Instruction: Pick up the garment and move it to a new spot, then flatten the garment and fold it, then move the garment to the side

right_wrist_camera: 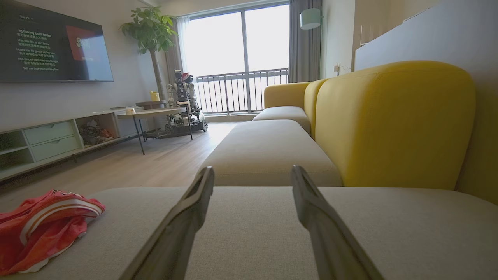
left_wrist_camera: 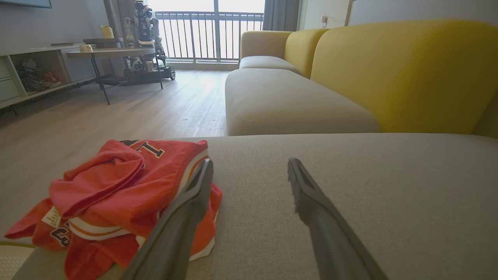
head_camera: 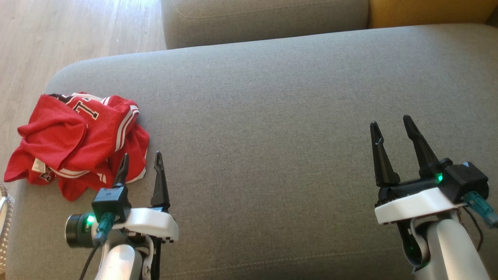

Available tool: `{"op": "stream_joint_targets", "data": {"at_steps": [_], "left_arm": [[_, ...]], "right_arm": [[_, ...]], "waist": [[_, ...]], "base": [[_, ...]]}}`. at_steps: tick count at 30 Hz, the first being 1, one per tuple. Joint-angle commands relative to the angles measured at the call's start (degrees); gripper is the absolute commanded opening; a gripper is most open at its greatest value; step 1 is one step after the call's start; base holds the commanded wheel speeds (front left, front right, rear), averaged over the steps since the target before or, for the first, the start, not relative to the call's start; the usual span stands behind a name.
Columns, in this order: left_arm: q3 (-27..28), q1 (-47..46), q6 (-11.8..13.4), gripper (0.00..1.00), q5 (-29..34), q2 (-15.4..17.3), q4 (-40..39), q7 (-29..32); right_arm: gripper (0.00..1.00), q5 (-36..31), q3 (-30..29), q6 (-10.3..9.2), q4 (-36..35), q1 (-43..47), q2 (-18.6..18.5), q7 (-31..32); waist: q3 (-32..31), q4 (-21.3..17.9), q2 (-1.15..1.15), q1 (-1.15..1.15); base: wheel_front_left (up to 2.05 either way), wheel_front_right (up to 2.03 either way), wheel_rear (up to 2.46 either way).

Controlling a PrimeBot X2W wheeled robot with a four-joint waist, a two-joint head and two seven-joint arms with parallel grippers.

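Looking down from the head camera on a broad grey sofa cushion [head_camera: 272, 116]. A red garment [head_camera: 78, 140] with white stripes lies crumpled at the cushion's left end, close to the edge. My left gripper [head_camera: 142, 155] hovers just beside it, jaws spread wide and holding nothing. Its outer finger [head_camera: 123, 169] overlaps the heap's right hem, though I cannot tell whether they touch. The heap lies ahead and to the left of those fingers. My right gripper [head_camera: 391, 121], equally wide and empty, sits well apart at the cushion's other end. The garment is bunched, with no clear long axis. I judge the left arm nearer, and the pick calls for a swing leftward
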Motion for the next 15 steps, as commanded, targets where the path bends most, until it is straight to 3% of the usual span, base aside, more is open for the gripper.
{"op": "stream_joint_targets", "data": {"at_steps": [1,15], "left_arm": [[2.4,-1.7,-0.4,1.0,0.8,-0.1,-1.6,-0.7],[3.2,-1.7,-2.1,1.0,3.7,-1.0,-0.1,-0.7]], "right_arm": [[1.0,-0.3,1.3,-0.01,-1.6,-2.4,-0.2,-0.5],[1.0,0.0,1.0,-0.01,-0.6,-2.5,-0.2,-0.5]], "waist": [[0.0,0.0,0.0,0.0],[-0.2,0.1,0.0,0.0]], "base": [[0.0,0.0,0.0],[0.0,0.0,0.0]]}}
